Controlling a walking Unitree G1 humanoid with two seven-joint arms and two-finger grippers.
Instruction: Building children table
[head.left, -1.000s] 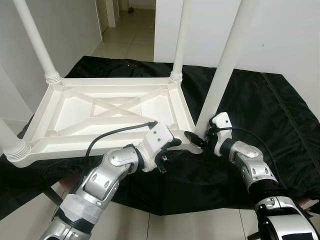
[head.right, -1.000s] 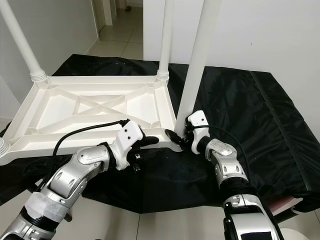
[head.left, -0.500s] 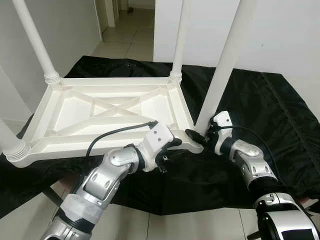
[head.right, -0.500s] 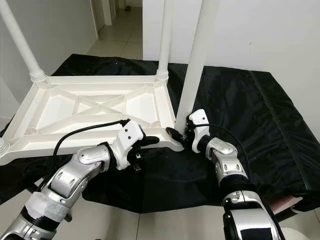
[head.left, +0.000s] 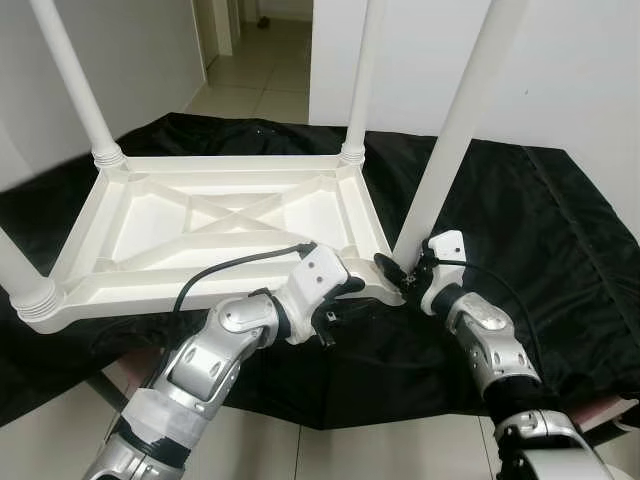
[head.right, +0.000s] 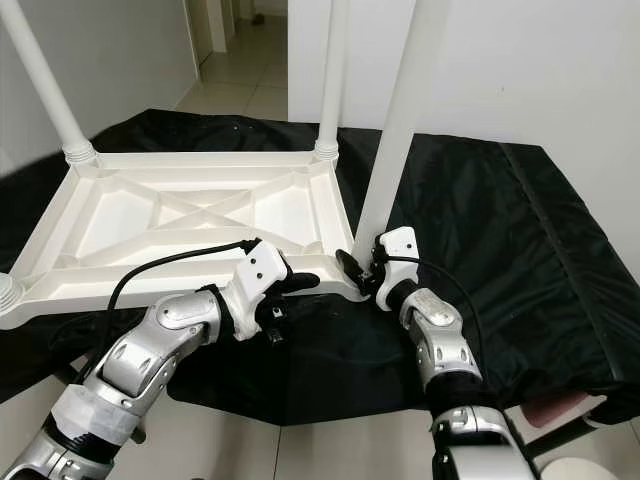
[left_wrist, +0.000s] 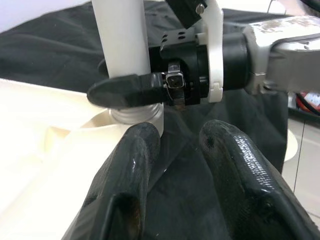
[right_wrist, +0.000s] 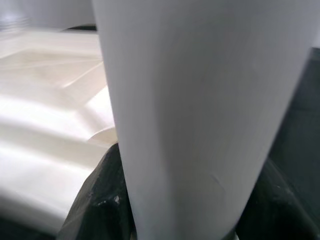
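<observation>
An upturned white children's table (head.left: 215, 225) lies on a black-draped surface (head.left: 560, 230). The right tool (head.left: 397, 274) clamps the base of the near-right leg (head.left: 450, 140), now tilted slightly more rightward than before, probably being seated. The left tool (head.left: 345, 292), fingers parted, presses the table's near rim.

The upturned children's table (head.left: 220, 225) and its legs (head.left: 455, 130) are plain white, lying on a black cloth (head.left: 560, 230). Silver arms (head.left: 215, 350) carry black fingers (left_wrist: 125, 180).
</observation>
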